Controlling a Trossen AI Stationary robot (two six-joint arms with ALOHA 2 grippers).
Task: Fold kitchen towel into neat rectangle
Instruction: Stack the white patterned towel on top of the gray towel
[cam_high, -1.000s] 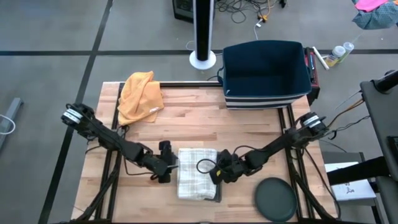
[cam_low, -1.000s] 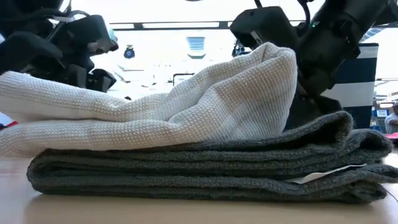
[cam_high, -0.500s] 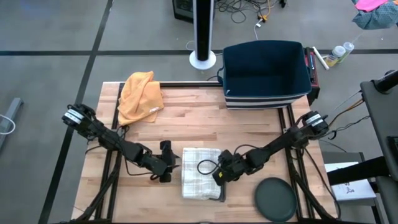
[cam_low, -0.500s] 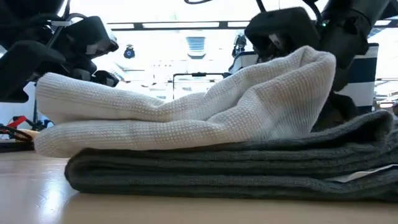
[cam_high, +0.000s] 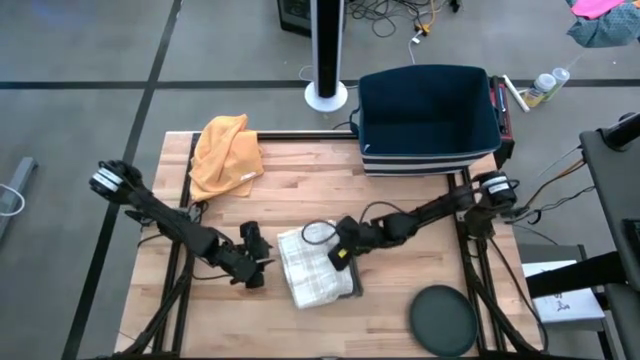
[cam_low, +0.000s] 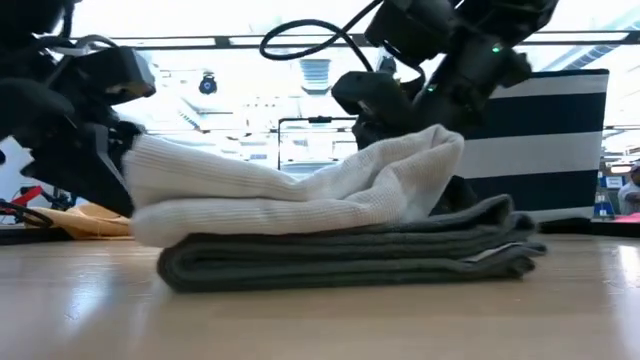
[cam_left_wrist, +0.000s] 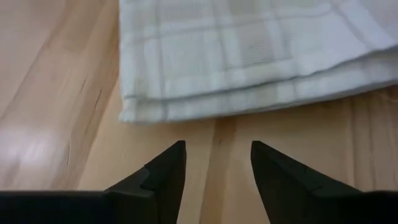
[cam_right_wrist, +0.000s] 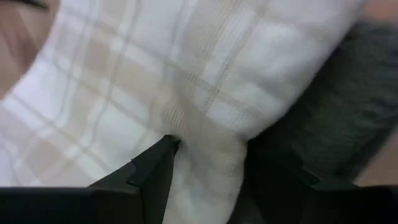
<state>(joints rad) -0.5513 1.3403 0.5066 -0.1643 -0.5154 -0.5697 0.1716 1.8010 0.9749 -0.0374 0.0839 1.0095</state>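
The table (cam_high: 400, 200) is made of light wood boards. A folded white checked towel (cam_high: 312, 262) lies near the front middle, on top of a folded gray towel (cam_low: 340, 262) that rests on the wood. An orange cloth (cam_high: 225, 152) lies bunched at the back left. A dark blue bin (cam_high: 428, 120) sits at the back right. A round black disc (cam_high: 444, 318) lies at the front right corner.
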